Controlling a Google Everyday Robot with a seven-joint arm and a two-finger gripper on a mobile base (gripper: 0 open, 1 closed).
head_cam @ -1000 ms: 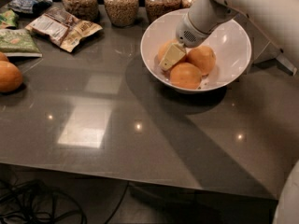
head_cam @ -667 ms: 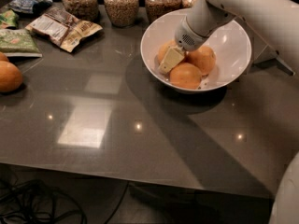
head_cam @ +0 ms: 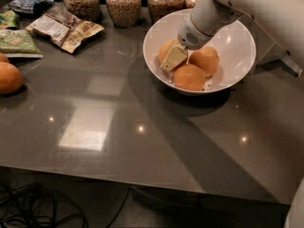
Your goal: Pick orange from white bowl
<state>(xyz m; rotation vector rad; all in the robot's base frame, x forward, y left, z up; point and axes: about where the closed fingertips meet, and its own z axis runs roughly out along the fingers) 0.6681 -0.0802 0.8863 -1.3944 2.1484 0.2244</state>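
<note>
Gripper (head_cam: pixel 174 57) remains low inside the white bowl (head_cam: pixel 237 39), against the rear-left orange (head_cam: pixel 165 48). We see almost no shift over the last second. We cannot tell whether it grips the fruit, and we judge the lift not yet begun.

Gripper (head_cam: pixel 172 61) is sitting inside the white bowl (head_cam: pixel 240 56), covering part of the rear-left orange (head_cam: pixel 165 49). Arm (head_cam: pixel 247 4) is hiding the bowl's far rim. Glass jars (head_cam: pixel 123 6) are running off the top edge; loose orange (head_cam: pixel 8 78) on the worktop (head_cam: pixel 142 151) is being clipped at left.
</note>
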